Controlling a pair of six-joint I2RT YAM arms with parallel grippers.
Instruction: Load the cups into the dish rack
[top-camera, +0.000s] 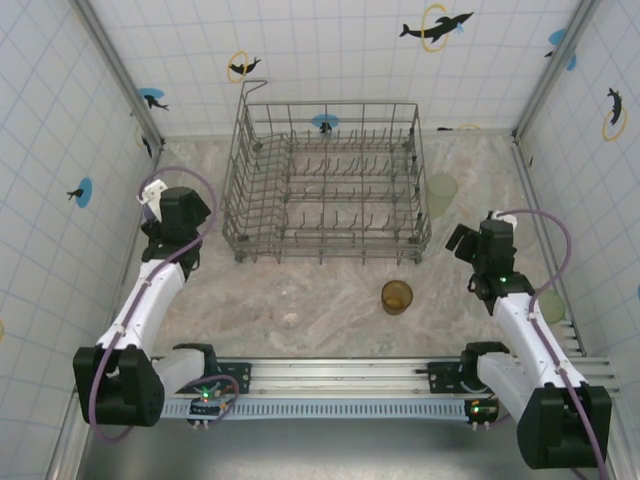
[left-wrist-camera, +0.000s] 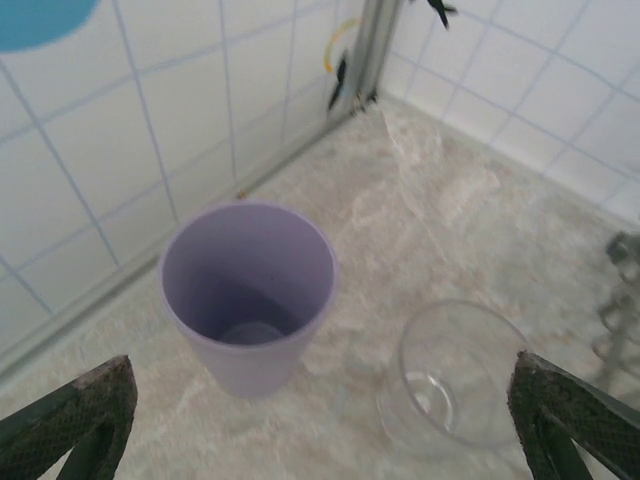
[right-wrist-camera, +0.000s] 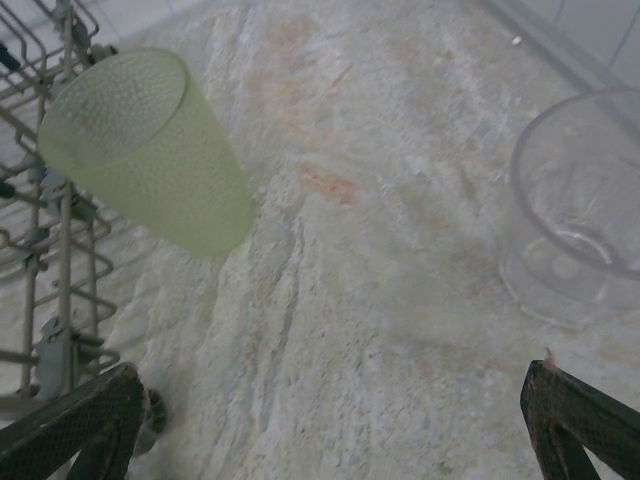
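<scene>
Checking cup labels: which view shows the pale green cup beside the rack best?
Right wrist: the green cup looms close, its dimpled surface clear, beside the dish rack. Top external shows it small and faint by the rack's right side.

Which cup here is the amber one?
The amber cup, mouth up before the dish rack's near right corner. The lavender cup and clear cup stand by the left wall; the green cup, right of the rack.

The dish rack (top-camera: 328, 245) stands at the far middle of the table (top-camera: 300, 295). One cup (top-camera: 441, 190) stands just right of it, another cup (top-camera: 396, 296) before its right corner
</scene>
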